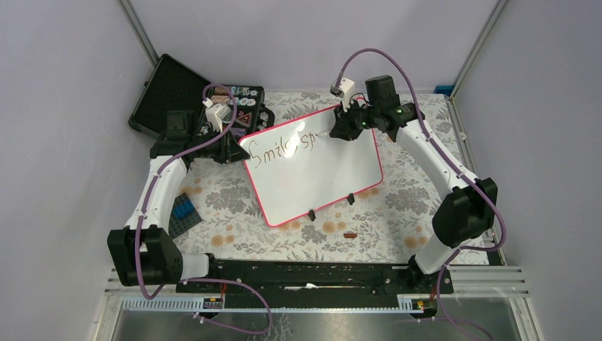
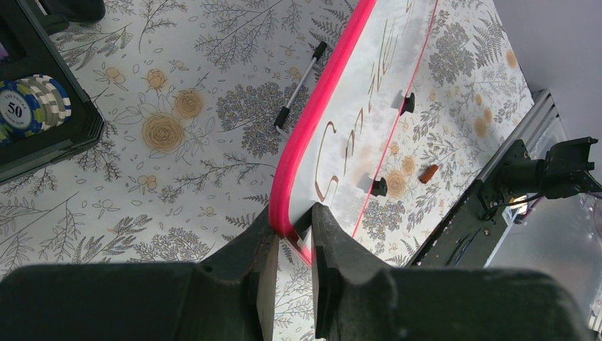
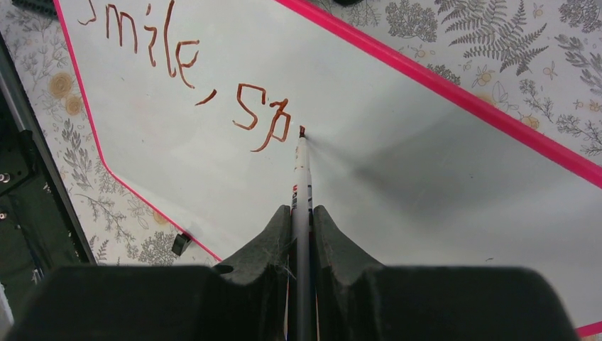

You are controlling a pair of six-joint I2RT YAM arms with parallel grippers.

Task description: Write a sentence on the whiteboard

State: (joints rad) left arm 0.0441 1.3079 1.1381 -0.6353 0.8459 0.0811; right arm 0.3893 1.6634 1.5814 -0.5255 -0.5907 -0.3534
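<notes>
Writing underway: the sentence (image 3: 177, 57) reads "Smile, sp". Right claw (image 3: 302, 213) pinches the marker (image 3: 303, 170), tip on the whiteboard (image 3: 426, 185); left claw (image 2: 293, 224) pinches the whiteboard's corner. Next letter likely needs steady contact, moving right.

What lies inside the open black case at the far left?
A row of poker chips lies in the black case, one marked 50. The left arm hides much of the rest.

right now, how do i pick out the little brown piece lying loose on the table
Find the pink-rimmed whiteboard over the floral tablecloth. Just nearer the arm bases than its right black clip foot lies a small reddish-brown cylinder: unlike the black feet, it is loose, clear of the board.
</notes>
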